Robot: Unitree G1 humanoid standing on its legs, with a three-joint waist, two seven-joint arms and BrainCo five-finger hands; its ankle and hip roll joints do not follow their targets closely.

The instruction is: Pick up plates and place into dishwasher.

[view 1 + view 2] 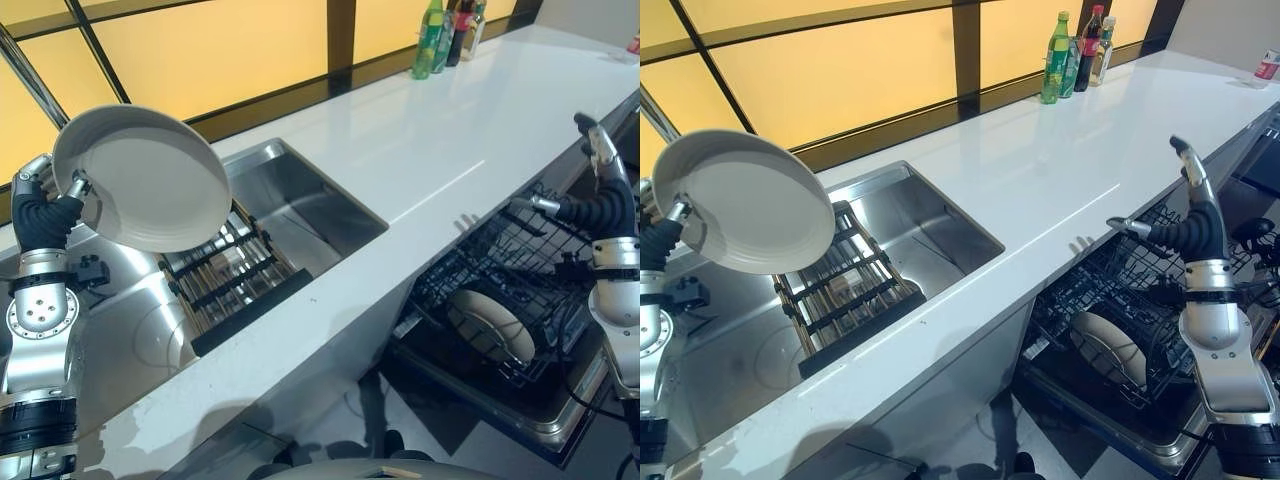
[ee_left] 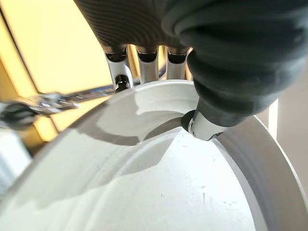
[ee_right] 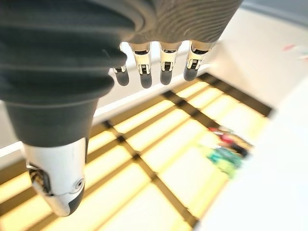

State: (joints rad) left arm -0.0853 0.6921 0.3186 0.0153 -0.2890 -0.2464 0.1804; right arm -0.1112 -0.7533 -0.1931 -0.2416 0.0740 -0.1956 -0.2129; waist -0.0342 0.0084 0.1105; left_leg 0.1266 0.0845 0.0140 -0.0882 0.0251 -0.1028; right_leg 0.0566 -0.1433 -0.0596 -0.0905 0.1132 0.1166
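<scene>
Two head eyes down over one sink (image 1: pixel 300 215); wrist cameras close along each hand.

1. Long white table (image 1: pixel 1040 190) runs under the yellow window panels.
2. Steel sink (image 1: pixel 910 225) is sunk into it, beside the left hand's fingers (image 1: pixel 35 175); a dark slatted rack (image 1: pixel 845 290) lies in the basin, below those fingers.
3. Bottles (image 1: pixel 1075 50) stand at the table's far end, well beyond the right hand's fingers (image 1: pixel 1188 160).
</scene>
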